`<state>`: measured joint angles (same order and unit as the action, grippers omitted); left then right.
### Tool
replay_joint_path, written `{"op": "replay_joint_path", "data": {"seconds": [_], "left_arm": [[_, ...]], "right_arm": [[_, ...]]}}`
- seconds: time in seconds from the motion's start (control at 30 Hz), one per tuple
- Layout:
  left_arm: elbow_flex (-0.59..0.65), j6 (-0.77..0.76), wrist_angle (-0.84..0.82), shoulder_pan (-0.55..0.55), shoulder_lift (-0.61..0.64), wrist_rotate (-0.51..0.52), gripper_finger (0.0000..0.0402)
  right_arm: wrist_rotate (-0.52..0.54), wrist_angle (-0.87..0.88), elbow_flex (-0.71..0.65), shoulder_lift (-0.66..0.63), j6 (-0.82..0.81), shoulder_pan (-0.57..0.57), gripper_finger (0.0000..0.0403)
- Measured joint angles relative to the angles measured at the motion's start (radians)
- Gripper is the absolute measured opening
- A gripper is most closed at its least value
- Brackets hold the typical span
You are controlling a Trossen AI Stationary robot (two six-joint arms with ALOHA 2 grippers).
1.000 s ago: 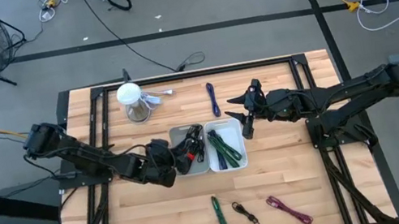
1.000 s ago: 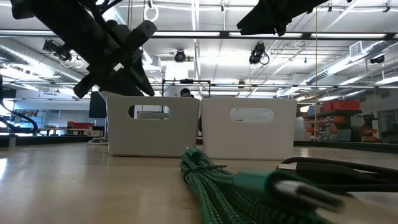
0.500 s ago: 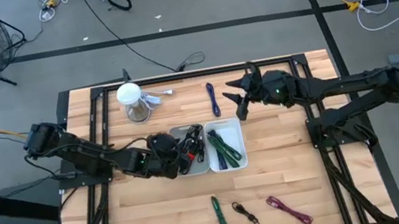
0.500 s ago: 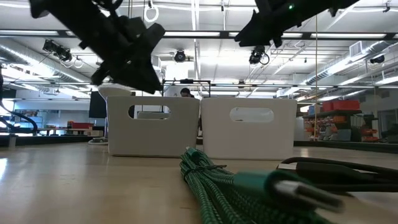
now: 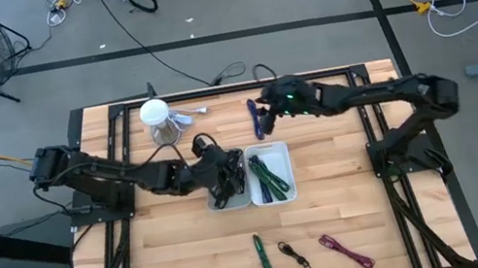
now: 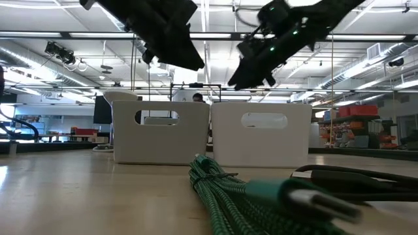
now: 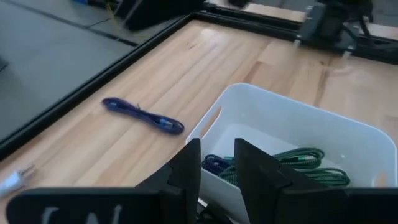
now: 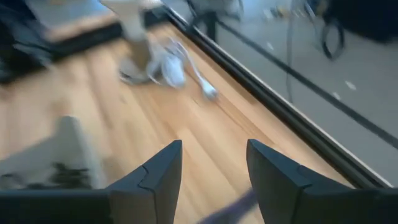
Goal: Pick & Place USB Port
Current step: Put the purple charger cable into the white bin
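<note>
Lying on the table at 12 o'clock from the 2 white bins, the blue USB cable is not yet picked. Since 1 second ago the right gripper has swung from the bins' 3 o'clock side to just over it, fingers spread, so I judge a grasp comes next. Meanwhile the left gripper moved over the left bin; its fingers stand slightly apart, pinching nothing visible.
</note>
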<state>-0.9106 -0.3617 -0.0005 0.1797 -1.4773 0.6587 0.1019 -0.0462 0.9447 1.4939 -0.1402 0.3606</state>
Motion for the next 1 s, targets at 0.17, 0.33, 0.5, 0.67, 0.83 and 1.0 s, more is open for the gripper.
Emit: {"op": "replay_joint_path", "data": {"seconds": [0.17,0.33,0.5,0.67,0.83,1.0], "left_arm": [[0.0,0.007,-0.004,-0.016,0.0,-0.034,0.0103],[0.0,0.008,-0.005,-0.014,0.0,-0.036,0.0103],[0.0,0.01,-0.01,-0.014,0.0,-0.036,0.0103],[0.0,0.01,-0.011,-0.014,0.0,-0.036,0.0103],[0.0,0.014,-0.011,-0.014,0.0,-0.036,0.0103],[0.0,0.018,-0.012,-0.014,0.0,-0.036,0.0103]], "right_arm": [[0.06,0.189,0.164,0.155,-0.015,0.021,0.018],[0.089,0.302,0.223,0.27,-0.091,0.042,0.018],[0.059,0.327,0.225,0.327,-0.178,0.061,0.018],[0.058,0.324,0.225,0.359,-0.221,0.059,0.0186],[0.064,0.315,0.226,0.397,-0.244,0.059,0.02],[0.064,0.27,0.227,0.412,-0.245,0.059,0.0214]]}}
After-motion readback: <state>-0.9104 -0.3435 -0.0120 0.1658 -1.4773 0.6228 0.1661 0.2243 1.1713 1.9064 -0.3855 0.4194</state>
